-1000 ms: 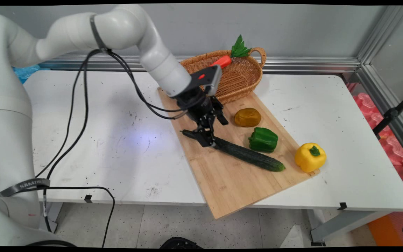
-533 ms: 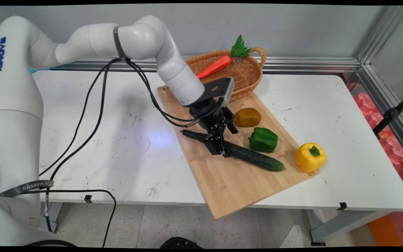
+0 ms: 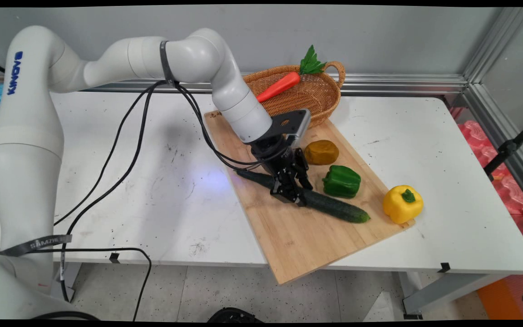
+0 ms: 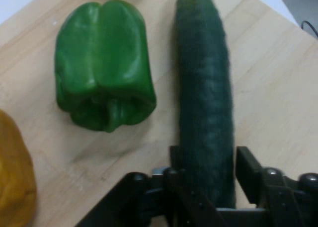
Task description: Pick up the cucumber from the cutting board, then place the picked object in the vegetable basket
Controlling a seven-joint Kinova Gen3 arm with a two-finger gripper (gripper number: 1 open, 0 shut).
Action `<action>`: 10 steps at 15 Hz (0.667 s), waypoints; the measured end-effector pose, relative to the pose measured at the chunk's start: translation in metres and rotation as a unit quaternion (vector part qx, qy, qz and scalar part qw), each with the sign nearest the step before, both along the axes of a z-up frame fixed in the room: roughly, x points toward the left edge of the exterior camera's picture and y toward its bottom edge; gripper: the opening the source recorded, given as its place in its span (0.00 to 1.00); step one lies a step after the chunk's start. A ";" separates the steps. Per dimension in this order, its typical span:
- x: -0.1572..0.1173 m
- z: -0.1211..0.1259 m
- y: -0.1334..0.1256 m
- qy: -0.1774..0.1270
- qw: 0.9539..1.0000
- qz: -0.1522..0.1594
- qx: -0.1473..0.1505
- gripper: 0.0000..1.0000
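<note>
A long dark green cucumber [image 3: 334,206] lies slantwise on the wooden cutting board [image 3: 298,240]. My gripper [image 3: 298,197] is down over its middle, the two fingers pressed against its sides, so it is shut on it. In the hand view the cucumber [image 4: 203,88] runs up from between the fingers [image 4: 247,165] of the gripper [image 4: 208,160]. A green bell pepper [image 3: 342,181] sits just beside the cucumber, to the left in the hand view [image 4: 102,68]. A brown potato [image 3: 321,152] lies right behind the hand, its edge showing in the hand view [image 4: 12,187].
A yellow bell pepper [image 3: 402,204] stands at the board's right corner. A wicker basket [image 3: 316,104] with an orange carrot [image 3: 279,86] sits behind the board against the wall. The board's near corner overhangs the table's front edge. Black cables hang from the arm on the left.
The gripper has slid right along the cucumber from near its stem end to its middle, dropped lower, and its fingers have drawn together onto it. The cucumber has not moved.
</note>
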State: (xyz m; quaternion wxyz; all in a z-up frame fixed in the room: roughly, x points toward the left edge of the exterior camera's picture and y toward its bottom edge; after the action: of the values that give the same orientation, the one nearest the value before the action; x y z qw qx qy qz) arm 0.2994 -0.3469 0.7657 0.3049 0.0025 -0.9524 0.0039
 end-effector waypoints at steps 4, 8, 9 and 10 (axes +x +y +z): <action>0.000 0.008 0.006 -0.001 1.000 -0.014 -0.006 0.00; 0.008 0.030 0.021 -0.002 1.000 -0.020 -0.014 0.00; 0.012 0.039 0.026 -0.002 1.000 -0.021 -0.017 0.00; 0.015 0.048 0.031 -0.001 1.000 -0.020 -0.018 0.00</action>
State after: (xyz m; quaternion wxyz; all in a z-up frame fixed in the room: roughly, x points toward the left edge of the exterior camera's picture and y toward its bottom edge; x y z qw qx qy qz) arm 0.3147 -0.3159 0.8134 0.3038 -0.0217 -0.9524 0.0151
